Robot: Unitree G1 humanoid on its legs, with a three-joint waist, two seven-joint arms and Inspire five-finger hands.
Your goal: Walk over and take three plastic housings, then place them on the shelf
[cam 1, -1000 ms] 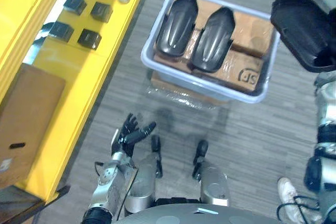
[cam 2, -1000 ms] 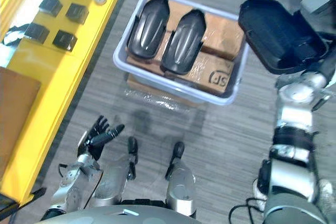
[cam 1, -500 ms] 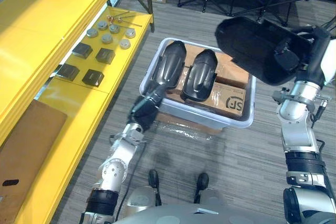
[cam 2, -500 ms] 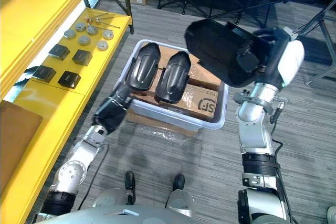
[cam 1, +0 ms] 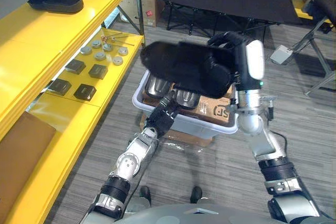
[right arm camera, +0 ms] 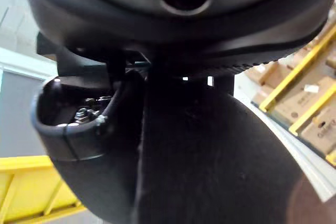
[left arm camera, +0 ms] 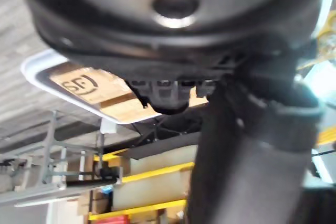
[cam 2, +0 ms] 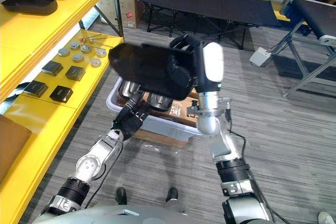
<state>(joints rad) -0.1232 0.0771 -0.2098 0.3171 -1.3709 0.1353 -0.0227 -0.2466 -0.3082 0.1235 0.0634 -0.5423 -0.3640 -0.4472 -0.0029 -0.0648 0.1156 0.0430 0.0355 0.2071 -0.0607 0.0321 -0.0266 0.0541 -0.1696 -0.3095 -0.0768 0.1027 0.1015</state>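
Collision risk: black plastic housing (cam 1: pixel 181 67), clamped in the right hand (cam 1: pixel 227 43) at frame centre, hangs over the bin (cam 1: pixel 205 128). It hides the left hand (cam 2: pixel 135 114) beneath, whose fingers I cannot read; a bump could dislodge it.

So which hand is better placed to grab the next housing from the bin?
Left. The left hand is at the bin rim beside the two housings; the right hand is shut on another housing above it.

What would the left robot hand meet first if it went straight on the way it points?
The left robot hand would likely reach a plastic housing in the bin first; depth is unclear.
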